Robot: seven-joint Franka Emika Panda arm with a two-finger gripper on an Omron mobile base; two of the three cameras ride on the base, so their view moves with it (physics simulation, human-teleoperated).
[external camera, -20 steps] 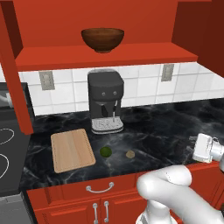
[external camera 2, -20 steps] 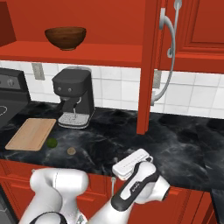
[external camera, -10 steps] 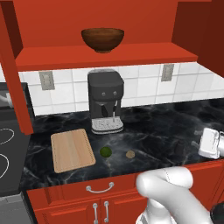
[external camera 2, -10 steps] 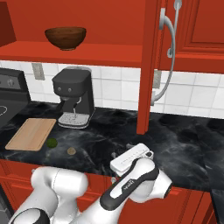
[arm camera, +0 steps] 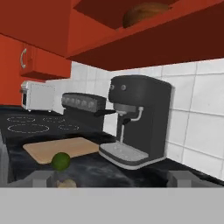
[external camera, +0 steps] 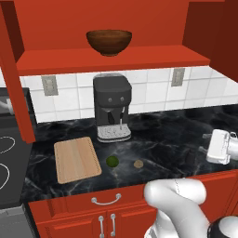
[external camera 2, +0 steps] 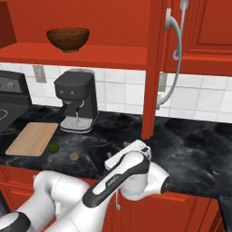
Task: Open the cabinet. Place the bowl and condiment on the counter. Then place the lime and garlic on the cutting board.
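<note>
Up on the open cabinet (external camera: 111, 60) shelf sits the bowl (external camera: 109, 42). Below, on the black desk (external camera: 167, 139), the lime (external camera: 112, 161) and garlic (external camera: 138, 163) lie near the front edge, just beside the cutting board (external camera: 76, 159). The pincer (arm camera: 113, 177) is wide, holding nothing, low over the desk's right part.

One bowl (external camera: 109, 42) up on the shelf, one coffee machine (external camera: 112, 113), one cutting board (external camera: 76, 159), one lime (external camera: 112, 161), one garlic (external camera: 138, 163) down on the table (external camera: 167, 139). Two wall outlets (external camera: 49, 85) on the tile. One toaster (arm camera: 37, 96) past the stove. Two long bar handles (external camera 2: 174, 59) on the closed cabinet doors.
</note>
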